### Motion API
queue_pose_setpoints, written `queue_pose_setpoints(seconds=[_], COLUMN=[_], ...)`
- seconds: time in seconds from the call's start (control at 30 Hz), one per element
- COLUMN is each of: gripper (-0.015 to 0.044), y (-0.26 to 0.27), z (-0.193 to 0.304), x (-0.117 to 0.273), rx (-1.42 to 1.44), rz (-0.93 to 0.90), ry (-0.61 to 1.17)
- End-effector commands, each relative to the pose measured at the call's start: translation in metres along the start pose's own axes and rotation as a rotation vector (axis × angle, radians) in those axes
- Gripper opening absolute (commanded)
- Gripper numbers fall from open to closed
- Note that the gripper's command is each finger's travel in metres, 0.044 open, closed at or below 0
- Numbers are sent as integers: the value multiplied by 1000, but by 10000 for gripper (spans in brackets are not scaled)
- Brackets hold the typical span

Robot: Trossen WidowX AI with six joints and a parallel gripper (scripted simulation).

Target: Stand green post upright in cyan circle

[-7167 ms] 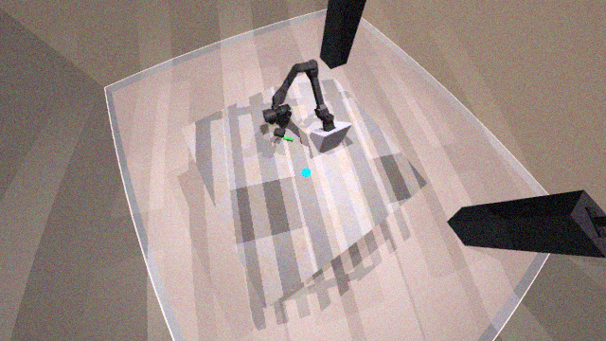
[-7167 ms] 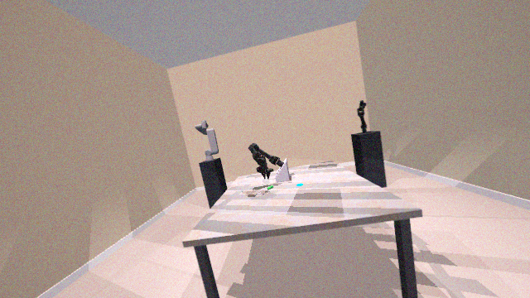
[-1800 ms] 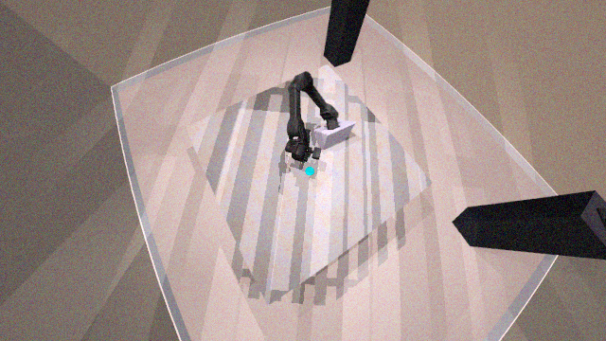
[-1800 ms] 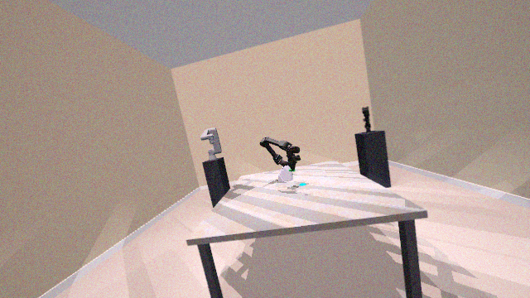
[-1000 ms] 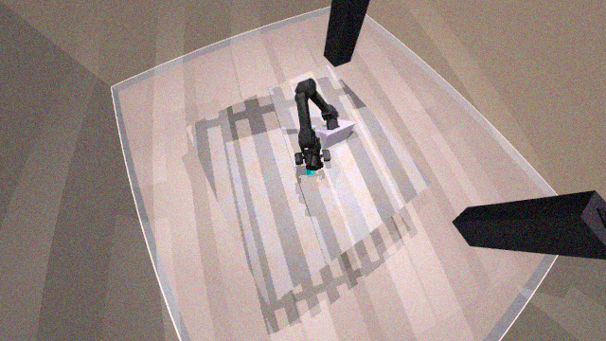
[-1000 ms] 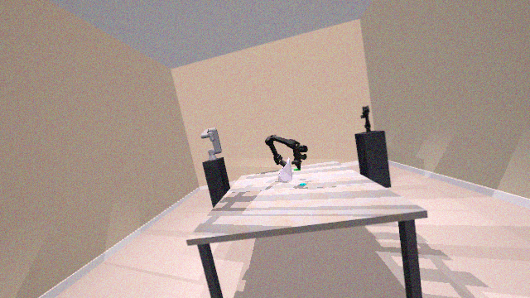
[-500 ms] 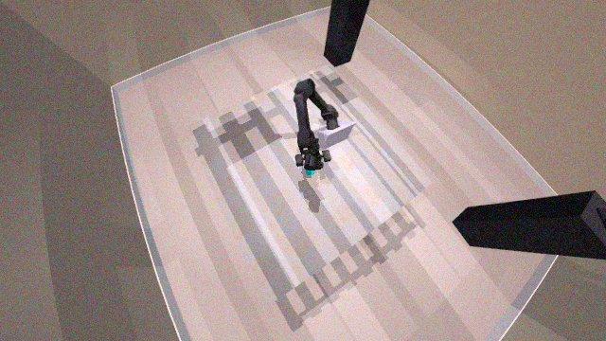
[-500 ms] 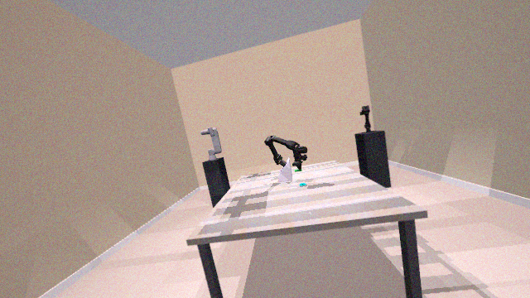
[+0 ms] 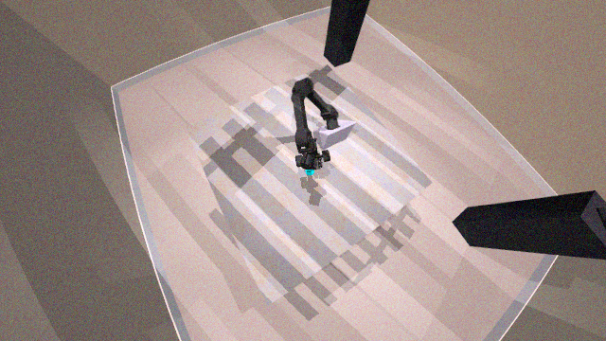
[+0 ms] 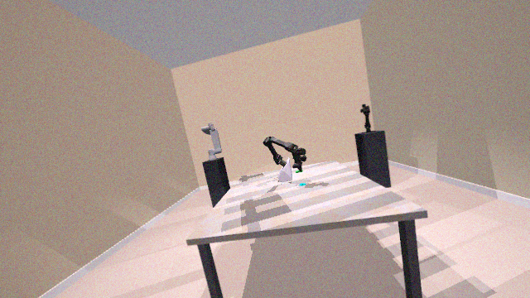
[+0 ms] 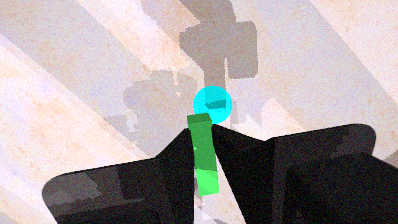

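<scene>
One green post (image 10: 298, 170) (image 11: 204, 150) is clamped between the fingers of the pincer (image 9: 310, 163) (image 10: 299, 169) (image 11: 200, 132), which hangs above the surface (image 9: 303, 227) (image 10: 323, 207) (image 11: 50, 100) close to the cyan circle (image 9: 310, 172) (image 10: 302, 185) (image 11: 220, 95). In the exterior view the post shows higher than the circle, with bare surface between them, so it is not set down. From the wrist, its far end overlaps the near edge of the circle; how truly upright it stands I cannot tell. A pale wedge-shaped block (image 9: 337, 134) (image 10: 286, 173) stands to one side of the circle, near the arm's foot. The post looks slim, straight-edged and stiff — probably light, and unlikely to bend or crush under a moderate squeeze. Its flat sides should suit the fingers well, though a smooth face might let it pivot if the lower end lands on an edge. The best hold is on two opposite sides, high enough to keep the foot free over the circle. The next move likely calls for centring over the circle, squaring the post and lowering gently — a narrow foot could topple if let go tilted.
</scene>
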State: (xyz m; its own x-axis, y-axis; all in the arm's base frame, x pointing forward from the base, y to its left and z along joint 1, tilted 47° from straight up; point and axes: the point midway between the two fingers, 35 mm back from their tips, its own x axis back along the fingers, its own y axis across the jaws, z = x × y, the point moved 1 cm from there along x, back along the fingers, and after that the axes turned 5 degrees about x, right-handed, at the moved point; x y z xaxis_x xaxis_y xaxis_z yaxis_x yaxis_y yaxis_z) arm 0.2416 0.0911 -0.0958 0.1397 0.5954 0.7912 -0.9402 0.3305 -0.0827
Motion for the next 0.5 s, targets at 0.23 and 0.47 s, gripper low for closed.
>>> queue_pose_setpoints(seconds=[0.23, 0.47], gripper=[23, 23], y=[2, 3], z=[1, 1], x=[-6, -10], rx=[3, 3], rz=[-55, -83], ry=[-79, -124])
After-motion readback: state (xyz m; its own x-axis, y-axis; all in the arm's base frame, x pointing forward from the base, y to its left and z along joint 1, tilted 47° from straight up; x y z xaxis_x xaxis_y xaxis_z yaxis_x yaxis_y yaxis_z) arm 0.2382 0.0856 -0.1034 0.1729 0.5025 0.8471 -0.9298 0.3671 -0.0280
